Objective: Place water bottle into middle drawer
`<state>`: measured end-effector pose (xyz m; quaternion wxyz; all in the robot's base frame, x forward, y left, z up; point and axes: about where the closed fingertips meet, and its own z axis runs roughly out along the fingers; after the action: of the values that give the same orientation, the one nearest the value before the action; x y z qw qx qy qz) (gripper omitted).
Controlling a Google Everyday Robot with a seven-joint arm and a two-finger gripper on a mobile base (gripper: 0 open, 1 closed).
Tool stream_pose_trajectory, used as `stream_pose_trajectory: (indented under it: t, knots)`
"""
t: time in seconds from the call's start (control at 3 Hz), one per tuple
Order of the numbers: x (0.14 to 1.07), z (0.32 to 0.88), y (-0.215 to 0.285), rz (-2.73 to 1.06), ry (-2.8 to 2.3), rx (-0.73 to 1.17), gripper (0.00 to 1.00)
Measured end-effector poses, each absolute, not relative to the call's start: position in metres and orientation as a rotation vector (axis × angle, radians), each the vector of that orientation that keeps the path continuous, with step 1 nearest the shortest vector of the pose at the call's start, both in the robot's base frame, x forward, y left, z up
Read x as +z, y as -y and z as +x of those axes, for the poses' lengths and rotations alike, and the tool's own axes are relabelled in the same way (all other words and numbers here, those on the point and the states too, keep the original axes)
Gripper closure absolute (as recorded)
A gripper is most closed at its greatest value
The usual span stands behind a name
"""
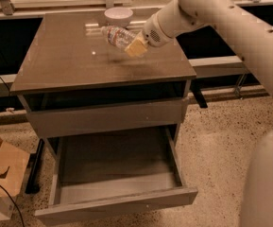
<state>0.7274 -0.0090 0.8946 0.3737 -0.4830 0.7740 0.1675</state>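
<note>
Carrying is the step in hand. The gripper (133,45) has its 2 tan fingers (138,48) pinching the water bottle (116,35) at 1 end. The bottle lies almost level, its free end pointing left, just above the cabinet top (65,60), where a faint shadow falls beneath it. The white bowl (118,16) sits just behind. The middle drawer (112,206) stands pulled out, well below and forward of the bottle. To do this well, I judge the arm should bring the bottle forward past the cabinet's front edge and the closed drawer front (103,119) before descending. The grip should be kept firm on the thin, crinkly plastic. The fingers should part only close to the drawer floor, so the bottle neither bounces nor rolls.
</note>
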Motion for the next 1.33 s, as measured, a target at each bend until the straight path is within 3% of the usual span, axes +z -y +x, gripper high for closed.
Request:
stream_pose_trajectory:
  t: [0.67,1.33]
  knots:
    - [0.928,0.610,0.036,-1.481,-1.715,0.495,1.00]
    - [0.892,0.512,0.090,-1.637,-1.682,0.600,1.00]
